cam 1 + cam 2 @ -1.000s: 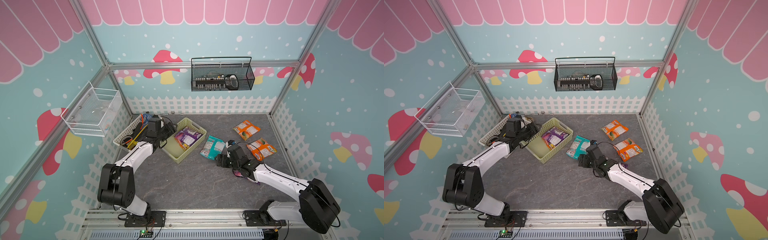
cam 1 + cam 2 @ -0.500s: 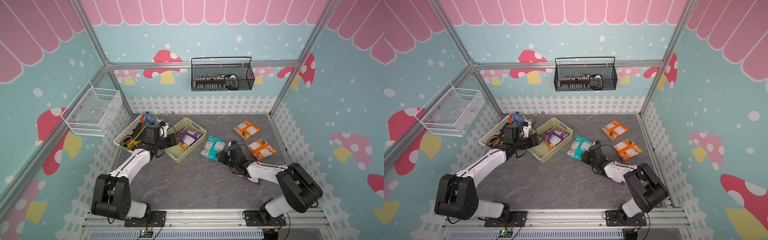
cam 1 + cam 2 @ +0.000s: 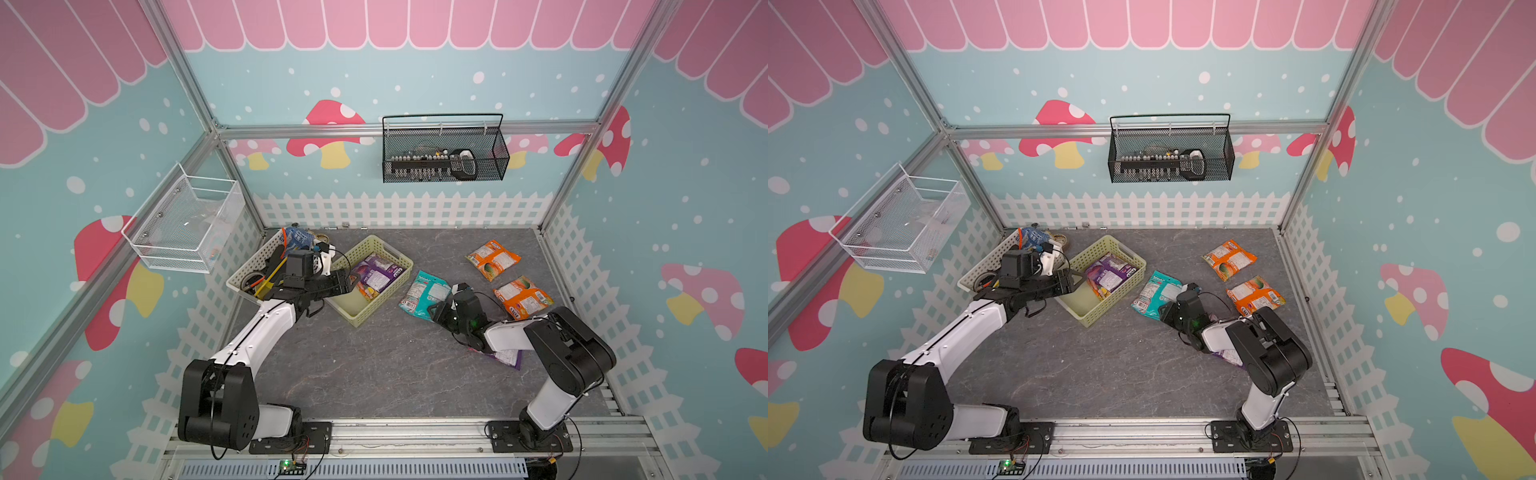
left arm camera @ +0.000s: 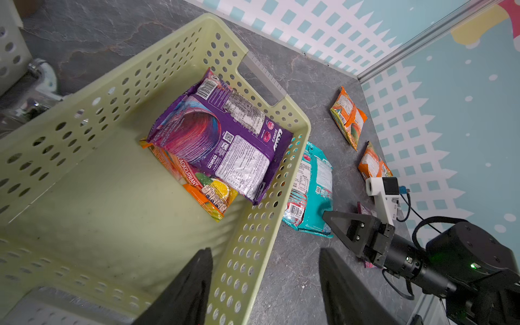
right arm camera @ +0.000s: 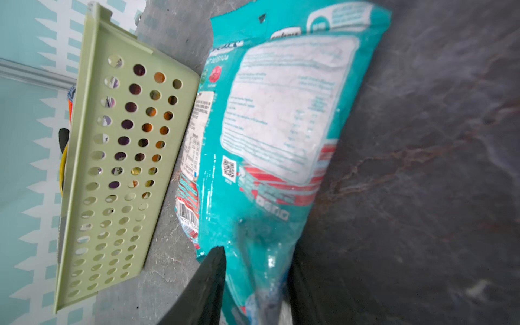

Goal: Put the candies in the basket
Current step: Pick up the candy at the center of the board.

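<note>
Since 1 second ago, we are noting the right pincer (image 5: 253, 284) narrowing onto the teal bag (image 3: 424, 293), apparently clamping its end beside the basket (image 3: 384, 291). The left pincer (image 4: 264, 284) is hovering apart. Next: lifting it basketward.

You face a dark grey stone-patterned floor (image 3: 374, 365) edged by white picket-fence print. Teal walls carry mushrooms and pink scallops. A black wire-mesh basket (image 3: 444, 151) hangs at 12 o'clock, a white mesh basket (image 3: 183, 226) at 10 o'clock.
</note>
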Action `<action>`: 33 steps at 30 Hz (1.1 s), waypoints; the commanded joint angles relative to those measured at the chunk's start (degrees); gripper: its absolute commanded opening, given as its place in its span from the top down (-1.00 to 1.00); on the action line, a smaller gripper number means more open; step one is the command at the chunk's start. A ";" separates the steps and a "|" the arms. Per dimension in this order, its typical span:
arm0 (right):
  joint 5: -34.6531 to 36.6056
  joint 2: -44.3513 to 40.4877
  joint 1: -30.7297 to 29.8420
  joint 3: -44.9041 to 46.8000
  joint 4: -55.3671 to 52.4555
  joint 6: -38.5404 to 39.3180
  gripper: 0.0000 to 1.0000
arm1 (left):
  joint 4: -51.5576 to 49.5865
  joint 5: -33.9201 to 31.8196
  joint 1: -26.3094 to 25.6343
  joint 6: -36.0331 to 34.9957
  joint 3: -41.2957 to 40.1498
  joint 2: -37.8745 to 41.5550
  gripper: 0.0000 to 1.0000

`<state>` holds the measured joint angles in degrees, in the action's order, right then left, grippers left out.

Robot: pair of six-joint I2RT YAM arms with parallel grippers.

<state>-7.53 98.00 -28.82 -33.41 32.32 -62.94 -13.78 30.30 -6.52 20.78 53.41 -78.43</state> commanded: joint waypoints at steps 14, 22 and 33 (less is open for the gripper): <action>-4.31 -17.38 -3.31 -4.41 -6.36 0.32 1.00 | 13.27 -20.46 -22.46 -27.38 -3.59 9.79 0.07; -3.44 -21.46 -8.99 -9.38 -7.22 -4.13 1.00 | 34.07 -13.61 -26.34 -47.84 -16.99 13.63 -0.24; -2.27 -18.83 -14.90 -14.53 -7.30 -3.84 1.00 | 37.43 -18.65 -29.39 -55.45 -18.17 9.33 -0.30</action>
<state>-10.52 78.48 -42.96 -46.17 23.35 -66.74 20.67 13.76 -35.59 -31.59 35.66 -68.71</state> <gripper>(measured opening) 0.049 0.652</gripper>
